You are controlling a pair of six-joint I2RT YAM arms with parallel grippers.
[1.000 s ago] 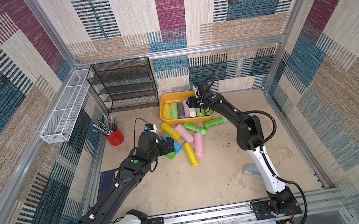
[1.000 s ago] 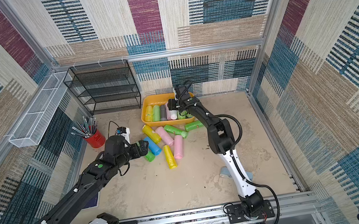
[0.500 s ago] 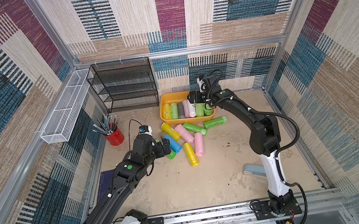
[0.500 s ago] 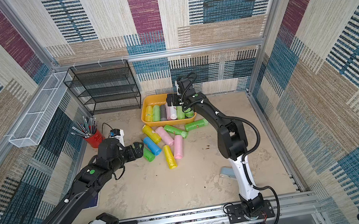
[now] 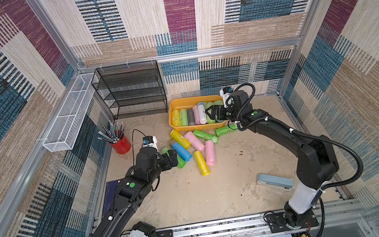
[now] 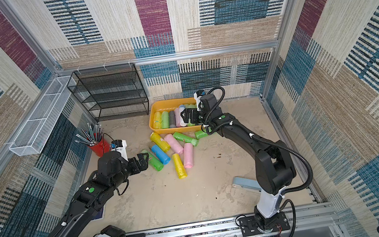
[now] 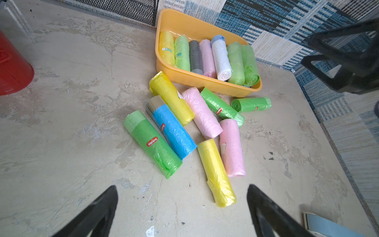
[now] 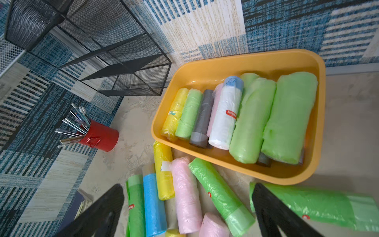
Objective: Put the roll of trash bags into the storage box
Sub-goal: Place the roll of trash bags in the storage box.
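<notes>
The sandy surface (image 5: pixel 239 174) carries the storage box (image 5: pixel 193 99) at its far edge, and the change is at the box's end nearest the right arm. A second ago the right tool (image 5: pixel 211 116) was down inside that end. Now it is spread wide, empty, and drawn back above the box's near rim. A light green roll (image 8: pixel 289 117) lies at that end of the box. I judge it was just released, so that roll of trash bags is in. It makes 7 rolls side by side in the box: yellow, green, grey, pink, white and 2 light green, with a dark one peeping out underneath.

The left tool (image 5: pixel 175 157) has hardly shifted. It is also wide and holds nothing, and it hovers at the bright green roll (image 7: pixel 151 143), the leftmost loose roll. 8 rolls lie loose on the surface in front of the box, so the job looks roughly half done, with that bright green one the likely next pick.

As for writing, the bright green roll carries a red oval sticker (image 7: pixel 152 142) reading "Sodolike". The white roll (image 8: pixel 224 123) in the box bears the same kind of sticker, but blurrier. The blue roll (image 7: pixel 174 133) and the 2 loose green rolls nearest the box show red stickers too small to read.
</notes>
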